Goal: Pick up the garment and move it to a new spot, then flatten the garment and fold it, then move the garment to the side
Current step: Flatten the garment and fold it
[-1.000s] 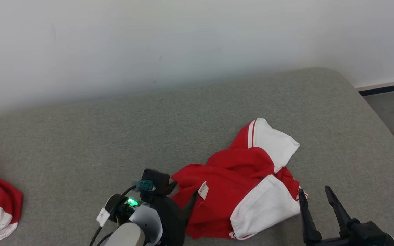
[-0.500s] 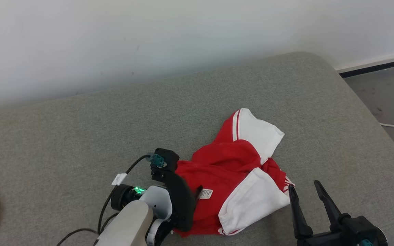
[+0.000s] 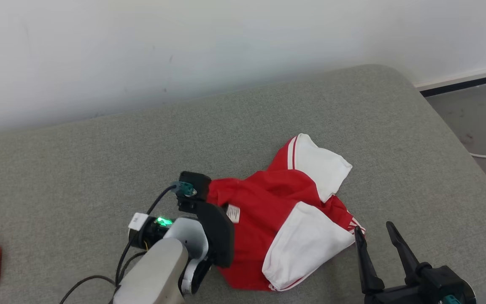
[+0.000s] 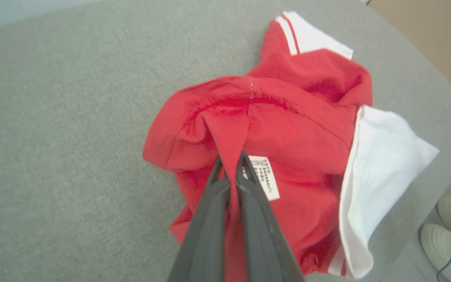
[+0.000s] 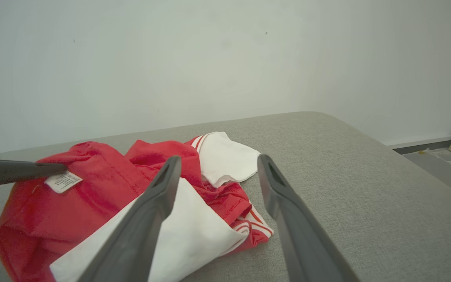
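Limp and light, the garment (image 4: 288, 117) bunches ahead of the left pincer (image 4: 230, 160), clamped on a fold by the label (image 4: 264, 176); the right pincer (image 5: 218, 158) gapes empty just beside it.

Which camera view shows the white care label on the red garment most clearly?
The left wrist view: the care label is large there, beside the left gripper, with printed lines visible. The head and right wrist views show it small and slanted.

Right pincer (image 5: 218, 158) spread wide before the crumpled garment (image 5: 104, 184).
Red-and-white cloth lies on the grey surface (image 5: 347, 176); the left pincer (image 5: 63, 169) meets it by the label (image 5: 63, 181).
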Controlling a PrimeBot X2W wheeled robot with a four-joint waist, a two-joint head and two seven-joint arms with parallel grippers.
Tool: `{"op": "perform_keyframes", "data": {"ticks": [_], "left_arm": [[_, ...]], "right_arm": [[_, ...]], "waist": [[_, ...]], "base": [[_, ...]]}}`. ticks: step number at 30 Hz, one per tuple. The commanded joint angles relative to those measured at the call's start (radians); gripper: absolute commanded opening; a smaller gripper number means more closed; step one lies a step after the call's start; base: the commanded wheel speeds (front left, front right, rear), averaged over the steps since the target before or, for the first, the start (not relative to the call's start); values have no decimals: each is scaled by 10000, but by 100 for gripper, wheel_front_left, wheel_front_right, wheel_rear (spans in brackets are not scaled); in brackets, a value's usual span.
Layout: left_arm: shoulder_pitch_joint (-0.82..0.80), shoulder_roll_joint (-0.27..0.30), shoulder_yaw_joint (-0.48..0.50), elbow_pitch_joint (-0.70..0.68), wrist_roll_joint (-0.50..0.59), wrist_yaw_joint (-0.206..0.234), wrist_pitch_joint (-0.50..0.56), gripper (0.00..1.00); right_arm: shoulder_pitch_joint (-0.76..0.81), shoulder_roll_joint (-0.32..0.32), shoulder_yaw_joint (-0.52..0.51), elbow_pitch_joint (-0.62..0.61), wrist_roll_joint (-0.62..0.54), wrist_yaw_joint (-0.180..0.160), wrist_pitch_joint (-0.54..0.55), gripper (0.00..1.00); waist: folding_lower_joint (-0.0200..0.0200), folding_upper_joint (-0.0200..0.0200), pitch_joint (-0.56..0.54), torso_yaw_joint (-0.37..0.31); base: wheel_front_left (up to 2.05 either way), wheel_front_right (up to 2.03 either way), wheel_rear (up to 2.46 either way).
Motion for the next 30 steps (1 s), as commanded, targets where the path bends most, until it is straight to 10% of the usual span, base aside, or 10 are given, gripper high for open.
{"op": "perform_keyframes", "data": {"ticks": [1,11,27,28,30], "left_arm": [[-269,19,339,-119,-89,197,-975,0],[-223,351,2738,859,-1052,758,-5293,0],[2418,456,5335,1342,-1729,1104,-6087,0],[2597,404,5479,1224,-1676,1132,-6088,12],[2860,334,5631,1088,-1583,1050,-6084,76]], "right_arm": [[17,20,58,-23,0,-26,-4,100],[13,22,193,14,-16,-26,-4,100],[152,-10,174,20,26,-26,-4,100],[142,-10,196,28,36,-26,-4,100],[126,-7,188,40,54,-26,-4,100]], "waist": [[-1,-1,-57,59],[-1,-1,-114,199],[-1,-1,-295,963],[-1,-1,-309,1019],[-1,-1,-321,1135]], "base": [[0,0,0],[0,0,0],[0,0,0],[0,0,0],[0,0,0]]}}
